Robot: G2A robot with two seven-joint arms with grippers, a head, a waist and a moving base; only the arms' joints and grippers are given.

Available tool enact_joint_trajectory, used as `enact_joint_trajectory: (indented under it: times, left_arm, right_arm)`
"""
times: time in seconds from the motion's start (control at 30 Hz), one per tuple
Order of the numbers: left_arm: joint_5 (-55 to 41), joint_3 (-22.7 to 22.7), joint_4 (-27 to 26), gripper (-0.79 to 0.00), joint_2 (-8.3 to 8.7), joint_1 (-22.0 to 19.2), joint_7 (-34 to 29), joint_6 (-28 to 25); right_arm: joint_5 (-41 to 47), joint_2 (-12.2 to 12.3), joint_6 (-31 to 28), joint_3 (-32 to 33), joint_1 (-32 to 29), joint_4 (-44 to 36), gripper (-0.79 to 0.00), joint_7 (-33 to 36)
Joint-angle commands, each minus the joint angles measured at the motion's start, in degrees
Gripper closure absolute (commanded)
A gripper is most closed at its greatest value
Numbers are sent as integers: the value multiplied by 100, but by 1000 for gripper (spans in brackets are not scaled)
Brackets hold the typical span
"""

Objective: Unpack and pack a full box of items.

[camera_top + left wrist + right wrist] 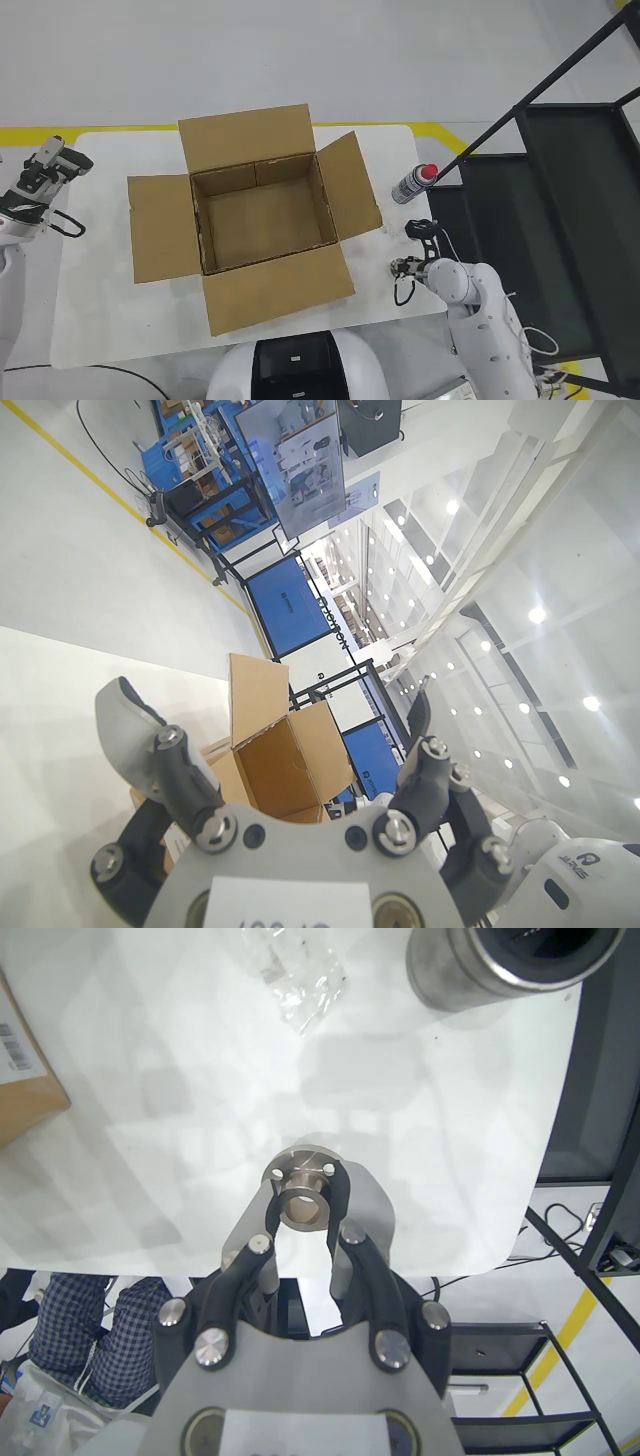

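An open cardboard box stands in the middle of the white table, flaps spread out, nothing visible inside. My right gripper is by the table's front right edge, shut on a small metal flanged bushing that rests on or just above the tabletop; in the top view this gripper lies right of the box's front flap. My left gripper is held off the table's left edge, and in its own wrist view the gripper is open and holds nothing, with the box beyond it.
A silvery spray can with a red cap lies on the table right of the box, and so does a separate metal can. A crumpled clear plastic bag lies beside it. A black shelf rack stands against the table's right side.
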Motion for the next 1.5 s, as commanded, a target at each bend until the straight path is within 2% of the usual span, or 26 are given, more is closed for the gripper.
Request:
enact_joint_trajectory:
  times: [0.0, 0.37, 0.4, 0.43, 0.47, 0.63, 0.7, 0.87, 1.27, 1.47]
  left_arm:
    - [0, 0, 0, -785, 0, 0, 0, 0]
    - [0, 0, 0, -785, 0, 0, 0, 0]
    - [0, 0, 0, -785, 0, 0, 0, 0]
    - [0, 0, 0, -785, 0, 0, 0, 0]
    - [0, 0, 0, -785, 0, 0, 0, 0]
    - [0, 0, 0, -785, 0, 0, 0, 0]
    - [0, 0, 0, -785, 0, 0, 0, 0]
    - [0, 0, 0, -785, 0, 0, 0, 0]
    - [0, 0, 0, -785, 0, 0, 0, 0]
    - [0, 0, 0, -785, 0, 0, 0, 0]
  right_arm:
    - [10, 1, 78, -17, 59, 95, 0, -109]
    - [4, 9, 304, -264, 283, 533, 0, -271]
    - [-3, 10, 323, -283, 299, 569, -43, -288]
    - [-18, 12, 336, -295, 311, 592, -215, -299]
    - [-25, 14, 353, -313, 335, 646, -332, -316]
    - [-49, 22, 427, -392, 402, 786, -471, -340]
    - [-27, 26, 439, -407, 401, 794, -785, -338]
    - [208, 53, 333, -306, 145, 355, -785, -283]
    - [878, 188, -283, 550, -1133, -1667, -785, -52]
    - [763, 242, -318, 770, -1365, -2027, -785, 72]
